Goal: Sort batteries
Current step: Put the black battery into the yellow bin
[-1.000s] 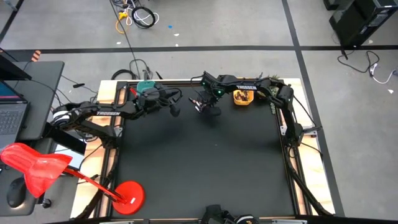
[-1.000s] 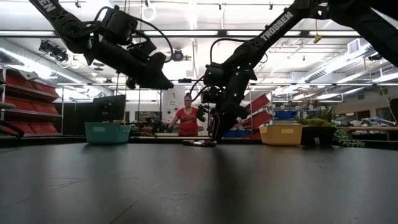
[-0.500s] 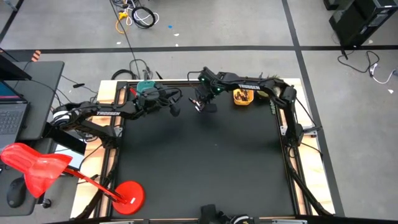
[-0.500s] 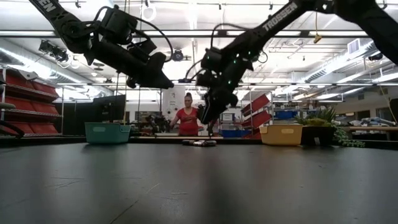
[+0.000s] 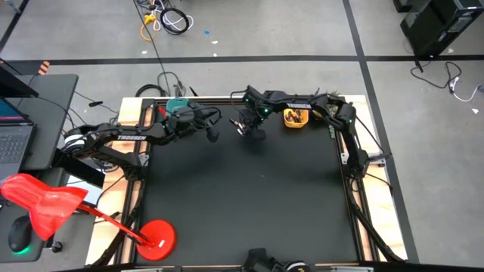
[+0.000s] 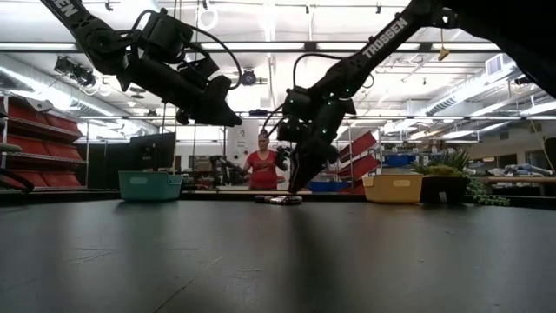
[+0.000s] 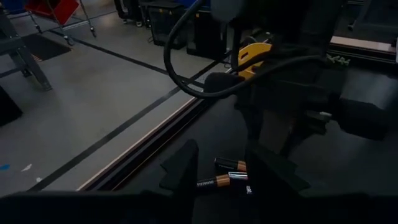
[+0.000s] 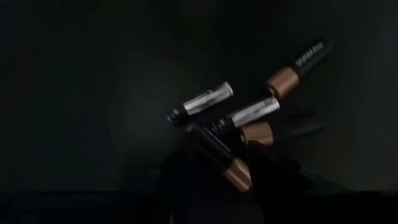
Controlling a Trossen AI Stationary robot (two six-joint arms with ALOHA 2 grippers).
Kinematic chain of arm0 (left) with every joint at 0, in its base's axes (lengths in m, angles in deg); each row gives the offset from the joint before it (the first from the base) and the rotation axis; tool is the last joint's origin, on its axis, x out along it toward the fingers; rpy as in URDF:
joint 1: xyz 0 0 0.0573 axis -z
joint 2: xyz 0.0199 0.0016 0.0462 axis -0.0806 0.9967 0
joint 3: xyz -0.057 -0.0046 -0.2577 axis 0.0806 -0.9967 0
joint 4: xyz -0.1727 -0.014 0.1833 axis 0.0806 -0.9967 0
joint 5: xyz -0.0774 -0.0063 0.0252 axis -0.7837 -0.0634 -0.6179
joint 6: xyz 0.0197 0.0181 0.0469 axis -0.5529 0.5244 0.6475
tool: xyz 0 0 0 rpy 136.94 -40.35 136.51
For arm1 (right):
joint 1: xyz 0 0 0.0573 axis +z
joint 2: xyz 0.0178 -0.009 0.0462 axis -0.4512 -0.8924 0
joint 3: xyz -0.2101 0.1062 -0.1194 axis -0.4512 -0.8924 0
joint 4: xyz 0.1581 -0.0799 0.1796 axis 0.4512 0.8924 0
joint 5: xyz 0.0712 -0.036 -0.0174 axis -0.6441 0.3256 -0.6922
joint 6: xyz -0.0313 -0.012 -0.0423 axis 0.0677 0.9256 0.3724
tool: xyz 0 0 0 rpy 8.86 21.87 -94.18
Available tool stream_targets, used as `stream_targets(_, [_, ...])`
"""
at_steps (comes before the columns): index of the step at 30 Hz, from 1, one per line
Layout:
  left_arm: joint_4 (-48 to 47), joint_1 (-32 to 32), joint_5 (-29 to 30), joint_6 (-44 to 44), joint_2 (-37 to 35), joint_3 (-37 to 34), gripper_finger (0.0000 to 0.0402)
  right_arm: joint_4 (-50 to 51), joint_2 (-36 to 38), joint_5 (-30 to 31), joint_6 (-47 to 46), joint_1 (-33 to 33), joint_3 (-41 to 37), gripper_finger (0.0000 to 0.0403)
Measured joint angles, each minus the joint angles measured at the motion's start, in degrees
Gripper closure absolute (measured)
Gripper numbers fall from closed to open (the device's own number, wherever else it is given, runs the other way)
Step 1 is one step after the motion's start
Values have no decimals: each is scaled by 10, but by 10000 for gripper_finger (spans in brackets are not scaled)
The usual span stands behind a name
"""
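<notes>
Right gripper (image 6: 294, 184) hangs above the batteries (image 8: 239, 127).
Only its wrist view separates them, lying crisscross; one dark battery (image 8: 219, 154) looks pinched, though I cannot tell.

Ceiling strip lights glare in the low view; the right wrist view is dim, murky.

**Table surface and contents**

The table (image 5: 242, 204) has a black mat bordered by pale wood. A teal tray (image 6: 149, 185) stands at the far left edge. A yellow tray (image 6: 393, 188) stands at the far right edge. A small cluster of batteries (image 6: 278, 199) lies on the mat between the trays, near the far edge, some copper-ended, some silvery.
</notes>
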State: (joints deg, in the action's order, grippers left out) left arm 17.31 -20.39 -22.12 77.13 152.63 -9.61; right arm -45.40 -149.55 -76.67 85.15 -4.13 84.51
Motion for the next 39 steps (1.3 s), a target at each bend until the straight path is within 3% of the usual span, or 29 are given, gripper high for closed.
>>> stream_targets(16, [0, 0, 0, 0, 0, 0, 262, -21, 3, 47, -5, 4, -55, 249])
stream_targets(20, [0, 0, 0, 0, 0, 0, 262, -17, 4, 77, -5, 13, -55, 272])
stream_targets(27, [0, 0, 0, 0, 0, 0, 262, -8, 4, 103, -5, 20, -55, 355])
stream_targets(39, [0, 0, 0, 0, 0, 0, 262, 2, 19, 147, -5, 36, -58, 355])
